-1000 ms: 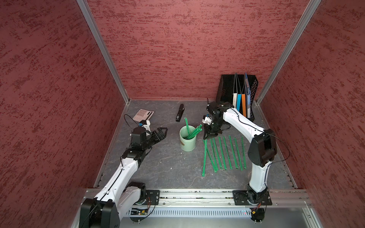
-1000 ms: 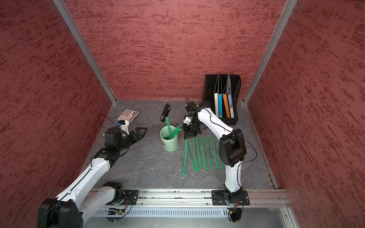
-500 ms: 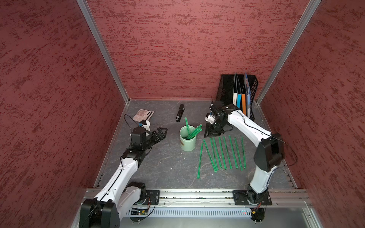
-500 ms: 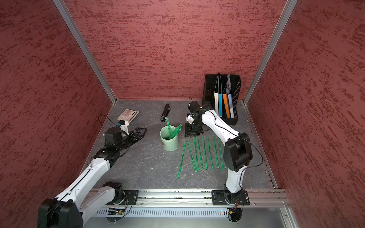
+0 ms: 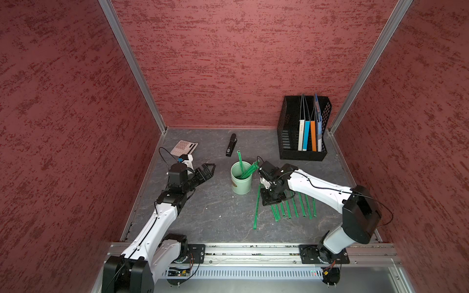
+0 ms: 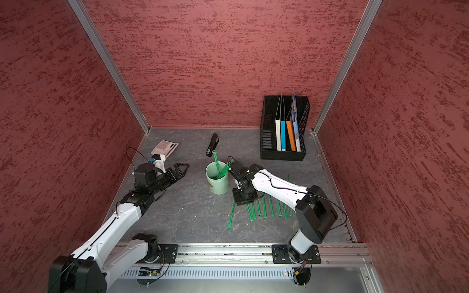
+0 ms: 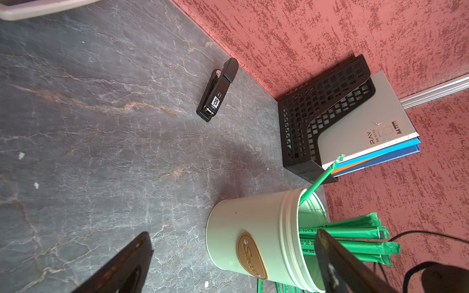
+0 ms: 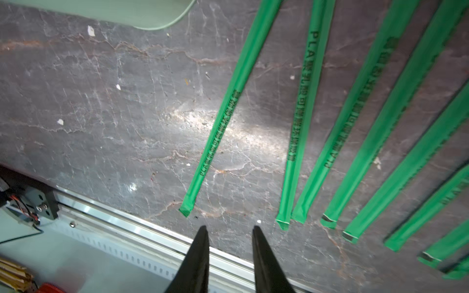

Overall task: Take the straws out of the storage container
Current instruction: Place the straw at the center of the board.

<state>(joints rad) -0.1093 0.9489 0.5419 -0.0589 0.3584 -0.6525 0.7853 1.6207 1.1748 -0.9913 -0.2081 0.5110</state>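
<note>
**Straws half out of mint cup as both grippers stand empty**

The storage container (image 5: 240,181), a pale mint cylindrical cup with an oval brown badge, stands upright ahead of the left gripper (image 5: 208,170), near its fingertips but not touching. That gripper's fingers (image 7: 121,263) are spread wide and hold nothing. Inside the cup, a bundle of straws (image 7: 355,241) leans on the rim away from those fingers, while one single straw (image 5: 239,162) tilts apart from it.

The right gripper (image 8: 229,227) points down at the table (image 5: 215,210) beside the cup. Its dark, tapered fingers (image 8: 200,253) are slightly parted with nothing between them. One flat, printed green straw (image 8: 215,132) lies just beyond the fingertips. A row of others (image 8: 355,126) lies side by side to one side of them.

Toward the back wall, a black stapler (image 5: 231,145) lies flat. A black mesh file rack (image 5: 289,132) holds upright folders (image 5: 311,134). A pale calculator (image 5: 183,148) sits behind the left gripper. The tabletop is grey and veined like stone.
</note>
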